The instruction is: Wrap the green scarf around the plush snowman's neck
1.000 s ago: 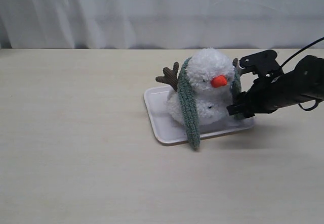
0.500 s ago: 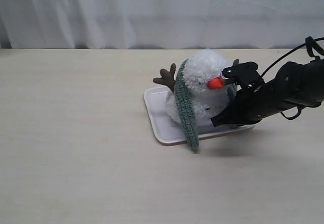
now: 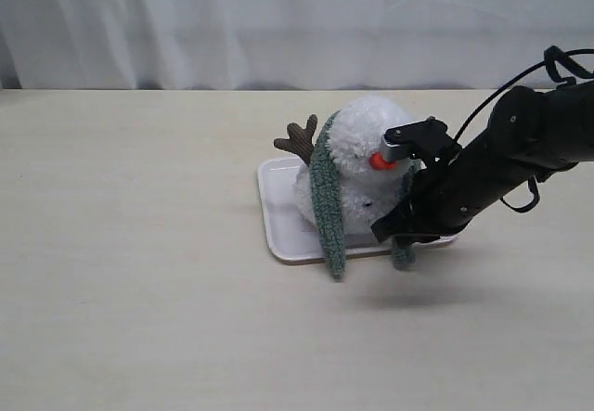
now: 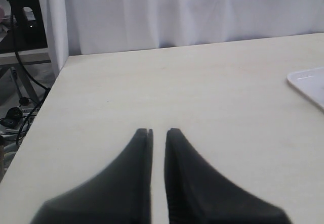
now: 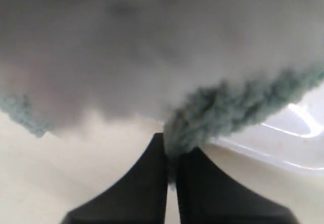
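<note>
Sitting on the tray (image 3: 278, 221), the snowman (image 3: 357, 147) wears the scarf (image 3: 327, 211) behind its head, one end hanging at each side; the right gripper (image 3: 394, 233) meets the right-hand end.
Left wrist: left gripper (image 4: 158, 133) nearly closed, empty, above the table (image 4: 202, 77).
Right wrist: fingers (image 5: 147, 183) pinch the scarf.

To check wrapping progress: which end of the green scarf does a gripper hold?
The scarf end on the exterior view's right, shut in the right gripper; the other end hangs free over the tray.
</note>
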Robot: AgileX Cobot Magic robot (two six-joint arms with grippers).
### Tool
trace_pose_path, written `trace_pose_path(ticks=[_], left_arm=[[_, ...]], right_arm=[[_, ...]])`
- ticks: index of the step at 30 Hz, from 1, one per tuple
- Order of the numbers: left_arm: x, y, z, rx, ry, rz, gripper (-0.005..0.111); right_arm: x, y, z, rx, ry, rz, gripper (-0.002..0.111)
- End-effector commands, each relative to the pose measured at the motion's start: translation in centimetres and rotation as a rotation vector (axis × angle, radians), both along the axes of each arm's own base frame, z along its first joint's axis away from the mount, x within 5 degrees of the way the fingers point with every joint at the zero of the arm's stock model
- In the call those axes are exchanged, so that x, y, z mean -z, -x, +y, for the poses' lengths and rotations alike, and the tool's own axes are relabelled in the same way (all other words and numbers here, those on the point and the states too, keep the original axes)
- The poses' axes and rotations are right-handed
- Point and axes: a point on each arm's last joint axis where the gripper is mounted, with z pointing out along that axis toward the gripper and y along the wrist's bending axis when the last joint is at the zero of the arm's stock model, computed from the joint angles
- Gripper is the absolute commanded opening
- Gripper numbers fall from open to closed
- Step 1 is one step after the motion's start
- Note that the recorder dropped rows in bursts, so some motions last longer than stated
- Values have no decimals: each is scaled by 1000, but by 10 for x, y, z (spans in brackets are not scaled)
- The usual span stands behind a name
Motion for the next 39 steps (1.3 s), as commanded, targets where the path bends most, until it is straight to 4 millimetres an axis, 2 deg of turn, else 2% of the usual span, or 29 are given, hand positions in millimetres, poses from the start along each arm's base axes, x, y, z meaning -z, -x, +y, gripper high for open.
trace_pose_path(ticks=[1,7,11,13,17,20,23,26,29,34,39], left_arm=[[0,0,0,-3,0,-6,10],[0,0,0,-3,0,-6,10],[1,0,0,-3,0,-3,10],[0,0,0,-3,0,-5,10],[0,0,0,-3,0,-5,10],[0,0,0,-3,0,-5,10],[0,0,0,-3,0,-5,10],[0,0,0,-3,0,-5,10],[0,0,0,-3,0,-5,10],[0,0,0,-3,0,-5,10],[0,0,0,-3,0,-5,10]], right_arm=[[-10,4,2,-30,-10,55,4],[-11,5,3,-37,-11,66,4],[-26,8,3,-63,-21,67,4],[-43,11,4,-77,-35,58,4],[-95,17,4,-41,-86,-19,4],[-138,30,3,-53,-118,-61,4],[-164,48,6,-135,-105,-25,5],[-167,59,16,-205,-77,14,12],[-155,62,25,-238,-67,51,28],[-137,56,30,-260,-19,92,52],[-131,54,31,-220,-24,129,60]])
